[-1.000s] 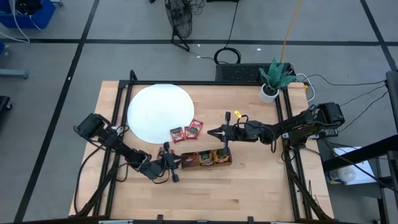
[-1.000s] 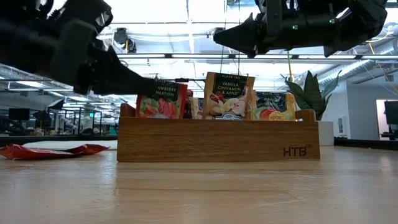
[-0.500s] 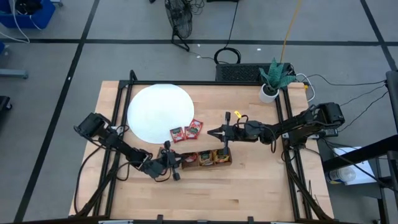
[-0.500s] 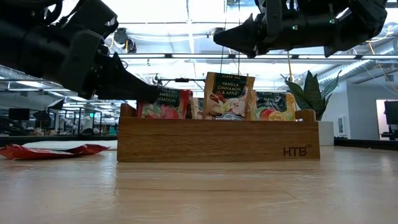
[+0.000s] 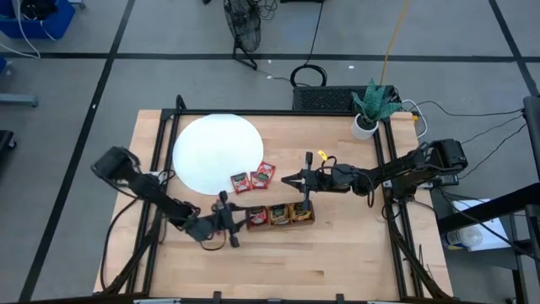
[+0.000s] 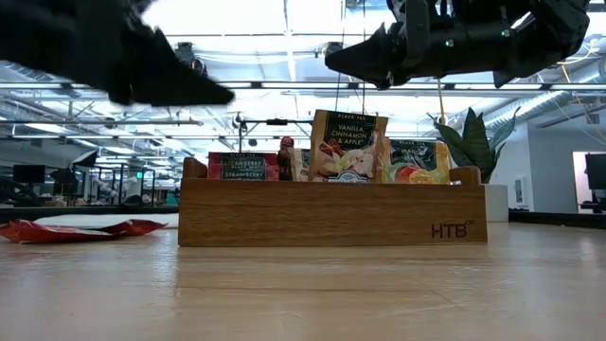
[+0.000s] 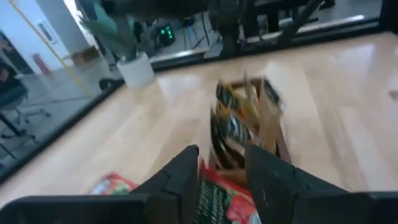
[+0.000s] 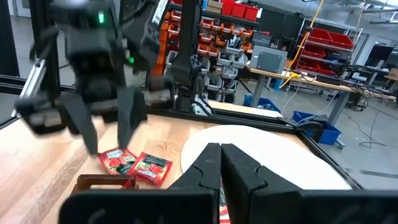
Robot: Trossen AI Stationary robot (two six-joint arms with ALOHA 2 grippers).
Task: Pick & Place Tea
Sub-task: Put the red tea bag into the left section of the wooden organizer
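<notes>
The wooden tray (image 5: 280,215) (image 6: 331,216) stands near the table's middle with tea sachets upright in its compartments. A red strawberry sachet (image 6: 243,166) (image 7: 219,200) sits low in its left compartment. My left gripper (image 5: 238,221) (image 6: 220,95) (image 7: 221,165) hovers open just above and left of that end, clear of the sachet. Three red sachets (image 5: 240,181) (image 5: 263,175) lie flat by the white disc (image 5: 217,152). My right gripper (image 5: 285,179) (image 8: 219,154) hangs shut above the table behind the tray, holding nothing.
A potted plant (image 5: 369,110) stands at the far right corner. Bare wood lies along the near edge in front of the tray. The right arm (image 6: 454,38) hangs over the tray's far side.
My left gripper has let go of the red strawberry sachet and risen away from the tray. The sachet, held up and tilted above the left compartment before, has dropped down into it and now stands lower.
</notes>
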